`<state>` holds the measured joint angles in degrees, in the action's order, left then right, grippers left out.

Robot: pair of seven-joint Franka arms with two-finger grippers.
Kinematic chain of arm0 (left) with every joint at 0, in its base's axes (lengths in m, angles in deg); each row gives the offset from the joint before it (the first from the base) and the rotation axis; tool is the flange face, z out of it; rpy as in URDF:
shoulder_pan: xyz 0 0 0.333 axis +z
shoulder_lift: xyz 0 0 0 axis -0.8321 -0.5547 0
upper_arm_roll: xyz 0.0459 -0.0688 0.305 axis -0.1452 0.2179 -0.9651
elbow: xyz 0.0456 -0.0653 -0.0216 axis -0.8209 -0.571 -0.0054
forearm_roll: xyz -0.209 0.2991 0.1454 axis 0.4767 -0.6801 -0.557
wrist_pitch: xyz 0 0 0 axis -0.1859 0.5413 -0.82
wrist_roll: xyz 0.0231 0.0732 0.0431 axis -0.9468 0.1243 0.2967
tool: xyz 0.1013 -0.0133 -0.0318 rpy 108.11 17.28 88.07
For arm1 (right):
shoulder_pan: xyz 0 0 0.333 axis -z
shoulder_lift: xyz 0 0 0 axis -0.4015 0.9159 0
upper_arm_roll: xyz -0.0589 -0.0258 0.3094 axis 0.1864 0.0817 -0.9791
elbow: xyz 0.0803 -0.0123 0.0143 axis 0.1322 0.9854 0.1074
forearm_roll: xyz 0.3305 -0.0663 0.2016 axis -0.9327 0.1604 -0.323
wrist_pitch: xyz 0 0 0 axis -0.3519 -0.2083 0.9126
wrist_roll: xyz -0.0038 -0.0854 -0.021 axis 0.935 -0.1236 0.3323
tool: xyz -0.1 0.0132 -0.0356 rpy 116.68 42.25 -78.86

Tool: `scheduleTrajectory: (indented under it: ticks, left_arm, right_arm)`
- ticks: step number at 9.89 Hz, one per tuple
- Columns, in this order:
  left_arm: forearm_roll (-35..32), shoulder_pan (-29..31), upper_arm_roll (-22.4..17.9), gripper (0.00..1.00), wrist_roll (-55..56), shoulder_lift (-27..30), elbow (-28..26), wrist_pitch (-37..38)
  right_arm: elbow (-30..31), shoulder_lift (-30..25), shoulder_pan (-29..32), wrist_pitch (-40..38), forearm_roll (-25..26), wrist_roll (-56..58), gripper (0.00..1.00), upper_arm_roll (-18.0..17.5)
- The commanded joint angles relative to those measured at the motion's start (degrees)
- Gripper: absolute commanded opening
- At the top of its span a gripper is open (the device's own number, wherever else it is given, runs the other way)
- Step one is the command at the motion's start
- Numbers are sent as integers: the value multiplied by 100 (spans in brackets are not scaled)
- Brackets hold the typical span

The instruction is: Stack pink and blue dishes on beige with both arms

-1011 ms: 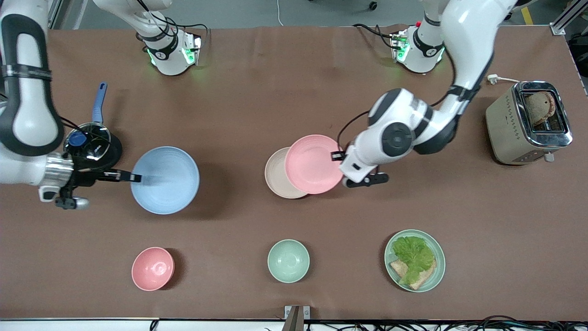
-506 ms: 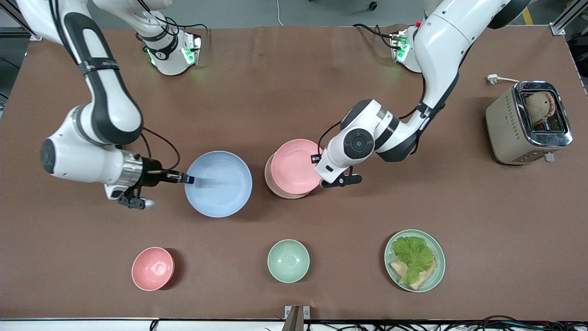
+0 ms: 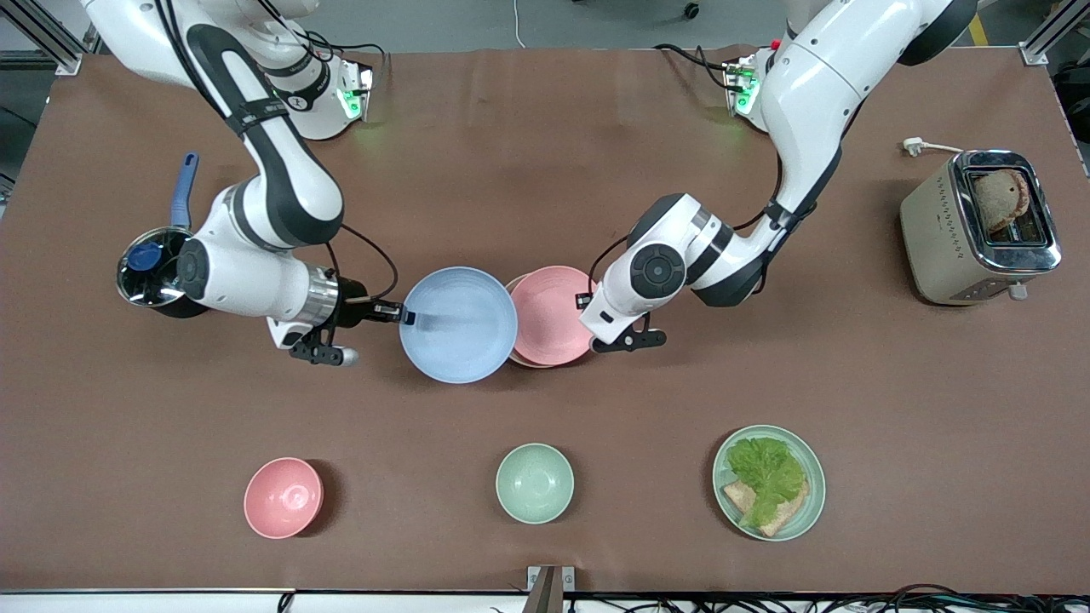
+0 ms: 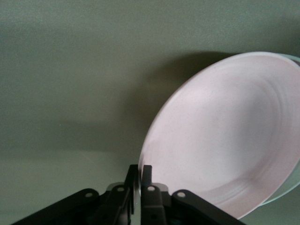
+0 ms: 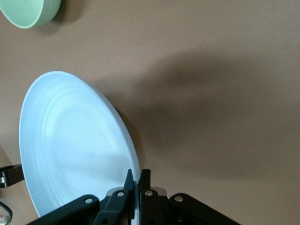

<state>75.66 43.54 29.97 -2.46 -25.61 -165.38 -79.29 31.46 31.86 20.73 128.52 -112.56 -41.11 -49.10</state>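
My right gripper (image 3: 407, 317) is shut on the rim of the pale blue plate (image 3: 458, 325), holding it in the air with its other edge over the pink plate. In the right wrist view the blue plate (image 5: 75, 150) is pinched between the right gripper (image 5: 138, 176). The pink plate (image 3: 558, 315) lies over the beige plate (image 3: 511, 283), of which only a thin sliver shows. My left gripper (image 3: 588, 300) is shut on the pink plate's rim. The left wrist view shows that rim between the left gripper (image 4: 140, 171), with the pink plate (image 4: 225, 140) on the right of the frame.
A lidded pan (image 3: 157, 264) with a blue handle stands toward the right arm's end, a toaster (image 3: 979, 226) toward the left arm's end. Nearer the front camera are a pink bowl (image 3: 283, 498), a mint-green bowl (image 3: 534, 483) and a mint-green plate (image 3: 813, 485) with lettuce and bread.
The right arm has carried the blue plate across the table until it overlaps the pink plate. The left arm has shifted the pink plate to cover the beige plate almost fully.
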Motion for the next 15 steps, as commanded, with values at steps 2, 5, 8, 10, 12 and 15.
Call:
scheduleTrajectory:
  ticks: [2,5,8,10,12,15]
  left_arm:
    - [-73,-33,-49,100,79,-132,98,-109]
    - [-152,553,-49,100,-18,893,421,704]
    - [-161,1108,-58,100,-464,1669,1308,1715]
    - [-144,1625,-40,100,-1532,1959,1652,2550]
    - [-152,2311,-14,100,-2701,2607,1645,2852]
    - [-65,2778,-84,100,-3741,3364,1575,3581]
  right_arm:
    - [403,-157,-83,369,100,-283,1,-209]
    - [640,-87,-162,1043,100,-529,1,-638]
    - [711,106,-407,1395,91,-976,2,-754]
    - [702,579,-671,2228,91,-1065,2,-754]
    - [667,765,-803,2434,91,-1074,3,-754]
    - [658,836,-804,2435,91,-1065,63,-754]
